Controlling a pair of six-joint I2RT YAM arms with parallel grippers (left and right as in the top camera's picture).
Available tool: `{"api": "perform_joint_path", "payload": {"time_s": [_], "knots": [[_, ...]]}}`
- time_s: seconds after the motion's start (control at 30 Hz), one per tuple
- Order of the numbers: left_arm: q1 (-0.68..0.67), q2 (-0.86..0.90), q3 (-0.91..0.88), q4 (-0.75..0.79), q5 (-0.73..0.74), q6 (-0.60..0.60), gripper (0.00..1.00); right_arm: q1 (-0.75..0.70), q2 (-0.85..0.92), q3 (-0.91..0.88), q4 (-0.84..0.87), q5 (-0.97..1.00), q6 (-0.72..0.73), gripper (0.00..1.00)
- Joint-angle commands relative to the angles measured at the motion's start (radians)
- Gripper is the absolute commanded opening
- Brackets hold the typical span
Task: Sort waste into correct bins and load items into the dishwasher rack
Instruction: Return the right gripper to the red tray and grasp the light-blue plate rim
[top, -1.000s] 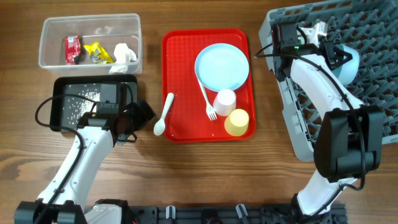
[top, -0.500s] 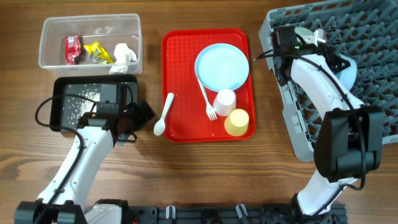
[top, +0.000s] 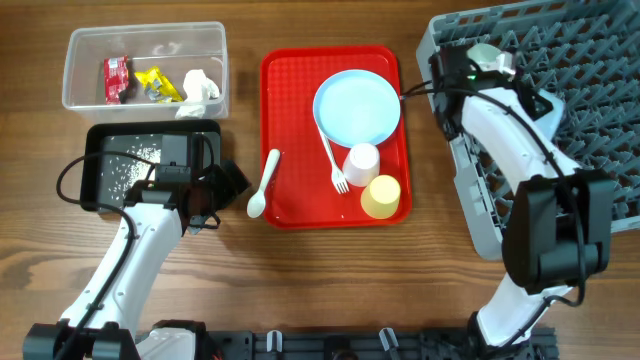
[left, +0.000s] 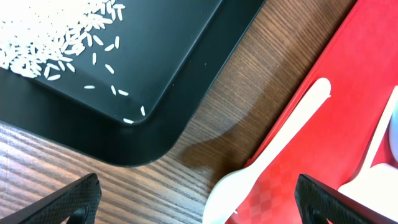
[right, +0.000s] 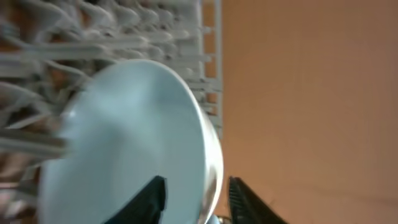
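Note:
My right gripper (top: 545, 98) is inside the grey dishwasher rack (top: 600, 130), with its fingers (right: 199, 200) on either side of the rim of a pale blue bowl (right: 124, 143) that stands on edge among the pegs. My left gripper (left: 199, 208) is open and empty, low over the table between the black tray (top: 100, 140) and the white spoon (top: 264, 185). The spoon (left: 273, 155) lies half on the red tray. The black tray holds rice grains (top: 125, 170). The clear tub (top: 70, 75) holds the red wrapper (top: 116, 78), yellow wrapper (top: 155, 84) and tissue (top: 200, 88).
The red serving tray (top: 280, 120) in the middle holds a pale blue plate (top: 357, 105), a white fork (top: 332, 160), a white cup (top: 362, 162) and a yellow cup (top: 381, 196). The rack fills the right side of the table.
My right wrist has shifted a little to the left over the rack, with the bowl still between the fingers. The left arm has not moved.

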Motion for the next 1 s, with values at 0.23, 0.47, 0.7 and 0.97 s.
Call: {"api": "perform_joint_path", "payload": {"time_s": [0.23,0.47,0.7,0.97], "knots": [[0.000,0.002,-0.004,0.000,0.005,-0.013,1.00,0.204,0.017,-0.008,-0.024,-0.210,0.022,0.54],[0.000,0.002,-0.004,0.000,0.004,-0.013,1.00,0.264,-0.001,0.017,-0.092,-0.306,0.177,0.57],[0.000,0.002,-0.004,0.000,0.005,-0.013,1.00,0.277,-0.143,0.106,-0.120,-0.737,0.226,0.64],[0.000,0.002,-0.004,0.000,0.005,-0.013,1.00,0.277,-0.249,0.121,0.003,-1.255,0.233,0.70]]}}
